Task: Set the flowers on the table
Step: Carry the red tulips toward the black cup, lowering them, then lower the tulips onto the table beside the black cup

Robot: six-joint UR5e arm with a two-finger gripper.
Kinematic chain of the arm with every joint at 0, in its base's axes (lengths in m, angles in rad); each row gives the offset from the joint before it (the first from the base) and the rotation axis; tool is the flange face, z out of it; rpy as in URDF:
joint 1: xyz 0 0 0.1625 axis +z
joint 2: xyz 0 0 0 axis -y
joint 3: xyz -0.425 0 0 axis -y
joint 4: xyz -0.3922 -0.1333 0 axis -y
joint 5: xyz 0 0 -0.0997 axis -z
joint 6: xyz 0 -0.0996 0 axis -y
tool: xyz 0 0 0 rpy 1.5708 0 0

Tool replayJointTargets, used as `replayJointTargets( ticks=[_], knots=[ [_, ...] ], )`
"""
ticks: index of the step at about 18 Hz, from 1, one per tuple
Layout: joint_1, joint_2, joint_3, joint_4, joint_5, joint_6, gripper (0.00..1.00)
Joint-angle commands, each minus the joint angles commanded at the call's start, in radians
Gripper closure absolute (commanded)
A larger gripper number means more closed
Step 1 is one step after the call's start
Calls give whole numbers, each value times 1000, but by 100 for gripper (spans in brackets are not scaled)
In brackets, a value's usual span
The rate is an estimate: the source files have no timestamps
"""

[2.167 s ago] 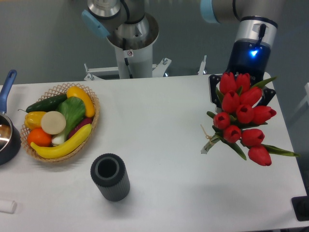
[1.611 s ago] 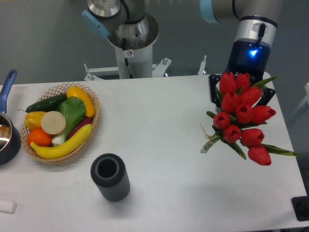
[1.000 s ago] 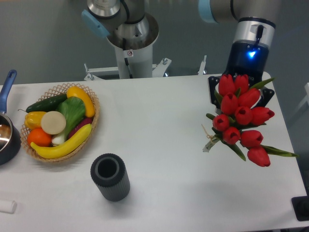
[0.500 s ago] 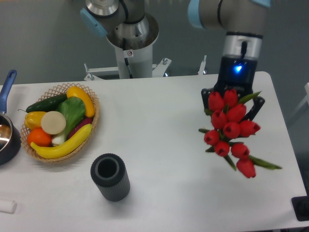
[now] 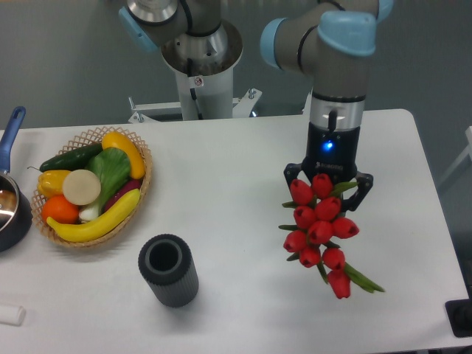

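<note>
The flowers (image 5: 321,230) are a bunch of red tulips with green leaves, hanging right of the table's middle with the blooms facing the camera. Their stems and string are hidden behind the blooms. My gripper (image 5: 329,183) points down just behind the top of the bunch and is shut on it, with a dark finger showing on each side of the upper blooms. The white table (image 5: 236,155) lies below. I cannot tell whether the lowest tulip touches the tabletop.
A wicker basket (image 5: 145,157) of fruit and vegetables sits at the left. A dark ribbed cylinder (image 5: 168,270) stands in front of it. A pot with a blue handle (image 5: 10,203) is at the left edge. The arm's base (image 5: 199,70) rises behind the table.
The arm has swung left and toward the table's front, carrying the flowers from the right edge to right of the middle. Nothing else has moved.
</note>
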Motion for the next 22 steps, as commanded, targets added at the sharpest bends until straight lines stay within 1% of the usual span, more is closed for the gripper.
replayJointTargets(
  ticks=[4,5,8,11,16,18,20,22],
  knots=[
    [-55,-49,5,-2,144,12,56],
    [-69,-60,8,-3,167,12,56],
    [-80,-89,0,-3,210,14,56],
    [-110,-115,-2,-5,269,55,56],
    [-118,-147,-22,-6,287,57,56],
    [-123,-164,-22,-11,318,57,56],
    [-146,-190,-12,-9,344,57,56],
    [-147,-219,3,-6,338,57,56]
  ],
)
